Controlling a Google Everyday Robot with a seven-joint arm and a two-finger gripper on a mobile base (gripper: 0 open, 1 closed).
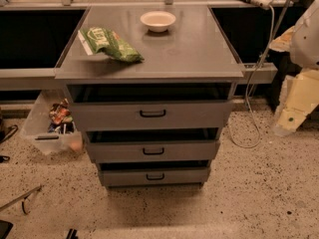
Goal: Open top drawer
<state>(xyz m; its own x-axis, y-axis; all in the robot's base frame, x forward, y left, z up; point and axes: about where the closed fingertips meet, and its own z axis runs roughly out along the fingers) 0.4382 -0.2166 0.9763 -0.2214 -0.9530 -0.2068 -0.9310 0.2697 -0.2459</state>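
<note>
The top drawer (149, 114) is the widest of three grey drawers in a grey metal cabinet at the centre of the camera view. Its small dark bar handle (152, 113) sits at the middle of its front. A dark gap shows above the front, under the cabinet top (199, 49). Two narrower drawers (152, 151) (154, 176) lie below it, each with a like handle. My gripper (293, 108) is the cream-coloured part of the arm at the right edge, well to the right of the cabinet and touching nothing.
A green snack bag (109, 44) and a white bowl (158, 20) lie on the cabinet top. A clear plastic bin (52, 126) with packets stands on the speckled floor at the left. A white cable (256, 98) hangs at the right of the cabinet.
</note>
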